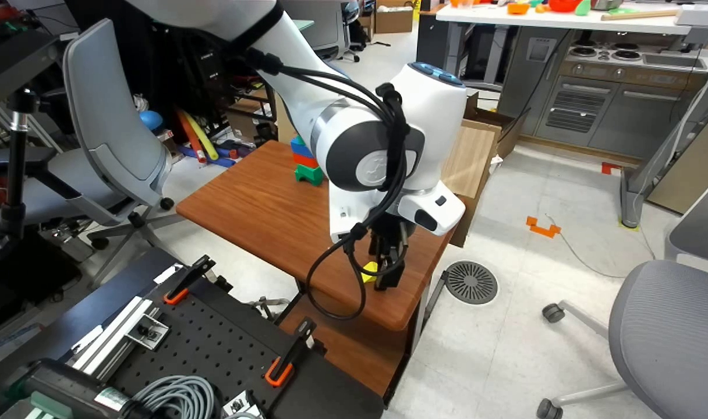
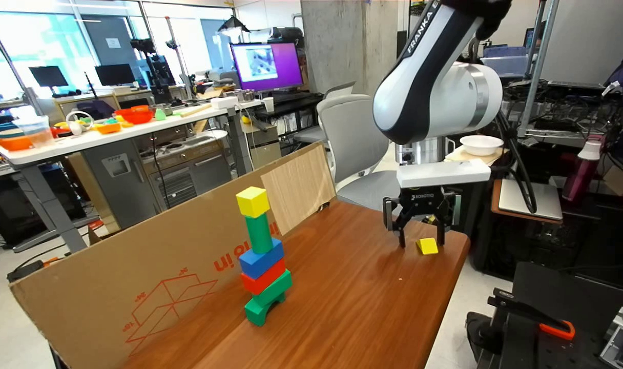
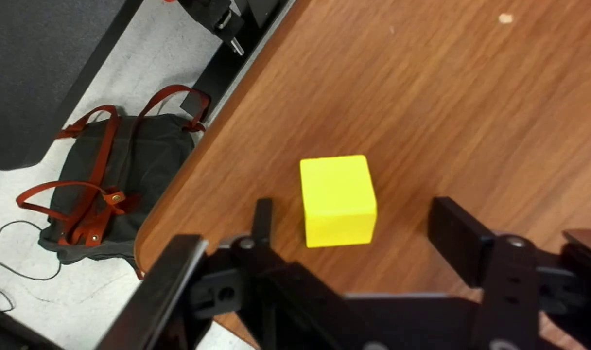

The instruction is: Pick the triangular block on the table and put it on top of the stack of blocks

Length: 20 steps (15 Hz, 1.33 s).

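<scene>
The triangular block [image 2: 428, 246], a small yellow wedge, lies on the reddish-brown table [image 2: 337, 302] near a table corner. It also shows in the wrist view [image 3: 338, 199] and, partly behind cables, in an exterior view [image 1: 369, 272]. My gripper [image 2: 421, 245] is open and low over the table. In the wrist view its fingers [image 3: 352, 203] stand on both sides of the block with gaps, nearer on the left. The stack of blocks [image 2: 260, 234] stands upright: green arch, green, red, blue, green cylinder, yellow block on top. The arm hides its upper part in an exterior view [image 1: 305, 159].
A cardboard panel [image 2: 152, 266] stands along one long side of the table, beside the stack. A black perforated desk [image 1: 226, 331] with clamps is near another side. A dark bag [image 3: 125, 180] lies on the floor beyond the table edge. Cables [image 1: 397, 145] hang from the arm.
</scene>
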Tool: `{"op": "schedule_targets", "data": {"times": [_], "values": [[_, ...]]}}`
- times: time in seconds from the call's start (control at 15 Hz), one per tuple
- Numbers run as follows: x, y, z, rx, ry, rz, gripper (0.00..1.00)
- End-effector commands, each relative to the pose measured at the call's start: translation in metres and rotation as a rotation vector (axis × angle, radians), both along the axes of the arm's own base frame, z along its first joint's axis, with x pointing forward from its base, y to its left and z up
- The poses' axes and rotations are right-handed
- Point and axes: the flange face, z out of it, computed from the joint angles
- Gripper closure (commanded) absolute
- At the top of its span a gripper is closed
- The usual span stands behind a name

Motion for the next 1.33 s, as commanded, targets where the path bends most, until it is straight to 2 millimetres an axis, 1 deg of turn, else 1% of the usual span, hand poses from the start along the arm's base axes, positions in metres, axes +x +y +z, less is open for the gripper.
{"op": "schedule_targets", "data": {"times": [0.0, 0.13, 0.2, 0.33, 0.47, 0.6, 0.67, 0.8, 1.0, 1.13, 1.27], "values": [[0.011, 0.000, -0.007, -0.014, 0.028, 0.024, 0.51], [0.013, 0.001, -0.006, -0.016, 0.030, 0.038, 0.64], [0.014, 0.001, -0.004, -0.017, 0.031, 0.045, 0.72], [0.017, 0.005, 0.009, -0.008, 0.014, 0.065, 0.87], [0.021, 0.013, 0.032, 0.004, -0.026, 0.098, 0.92], [0.023, 0.029, 0.067, 0.010, -0.092, 0.159, 0.92], [0.022, 0.040, 0.091, 0.013, -0.138, 0.198, 0.92], [0.024, 0.059, 0.129, 0.032, -0.204, 0.272, 0.92], [0.024, 0.097, 0.197, 0.086, -0.296, 0.353, 0.92], [0.026, 0.120, 0.229, 0.126, -0.323, 0.387, 0.92], [0.028, 0.141, 0.256, 0.155, -0.346, 0.402, 0.92]]}}
